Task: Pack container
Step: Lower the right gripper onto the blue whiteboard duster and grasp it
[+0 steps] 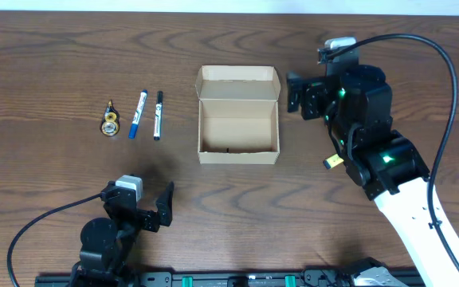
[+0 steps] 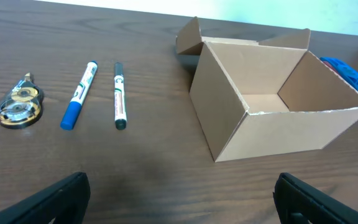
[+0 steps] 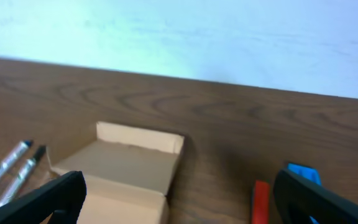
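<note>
The container, a tan cardboard box [image 1: 238, 151], stands open at the table's middle, its flap lid [image 1: 238, 82] folded back. It looks empty. It also shows in the left wrist view [image 2: 284, 134] and the right wrist view [image 3: 126, 163]. Left of it lie a blue marker [image 1: 138, 114], a black marker [image 1: 158, 115] and a correction tape roller [image 1: 111, 121]. My left gripper [image 1: 140, 209] is open and empty near the front edge, well short of the markers [image 2: 182, 190]. My right gripper [image 1: 292, 94] is open and empty just right of the box [image 3: 179, 186].
A red object [image 3: 261, 200] and a blue object [image 3: 303, 173] lie on the table right of the box, under my right arm. The blue one also shows in the left wrist view [image 2: 347, 71]. A small yellow item [image 1: 333, 162] lies beside the right arm.
</note>
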You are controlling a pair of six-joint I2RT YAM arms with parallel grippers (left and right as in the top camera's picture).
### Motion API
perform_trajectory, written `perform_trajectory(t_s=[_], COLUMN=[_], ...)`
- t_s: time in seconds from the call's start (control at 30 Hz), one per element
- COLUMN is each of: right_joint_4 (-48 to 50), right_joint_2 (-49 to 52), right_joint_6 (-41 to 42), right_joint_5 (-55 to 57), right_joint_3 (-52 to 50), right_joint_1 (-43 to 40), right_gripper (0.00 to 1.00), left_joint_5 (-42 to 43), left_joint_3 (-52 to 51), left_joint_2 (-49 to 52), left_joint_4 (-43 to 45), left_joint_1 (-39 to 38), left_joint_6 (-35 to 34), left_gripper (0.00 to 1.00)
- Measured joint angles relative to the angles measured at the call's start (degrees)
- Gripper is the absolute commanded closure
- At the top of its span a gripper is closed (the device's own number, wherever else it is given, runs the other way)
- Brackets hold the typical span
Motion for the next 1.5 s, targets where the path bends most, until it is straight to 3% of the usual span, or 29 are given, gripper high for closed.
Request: perform_trajectory(t_s=[0.33, 0.8, 1.13, 1.5], right_joint_4=[-3.7, 4.5, 7.5, 9.3], right_joint_2=[5.8, 23.0, 34.7, 40.2], right_joint_6=[-0.7, 3.0, 4.3, 4.3], right_joint_5=[9.8, 4.5, 1.9, 0.9], right_joint_3=[0.0, 0.0, 0.0, 0.0], right_joint_1=[-8.8, -25.4, -26.9, -26.9], right_gripper=[0.01, 0.02, 0.03, 0.07], left_joint_5=[0.0, 0.0, 0.0, 0.0], left_joint_3=[0.0, 0.0, 0.0, 0.0], left_joint_2=[0.0, 0.0, 0.0, 0.0], left_joint_4=[0.0, 0.0, 0.0, 0.0], left_joint_1=[0.0, 0.0, 0.0, 0.0], left_joint_6=[0.0, 0.0, 0.0, 0.0], left_gripper=[0.05, 0.05, 0.05, 0.05])
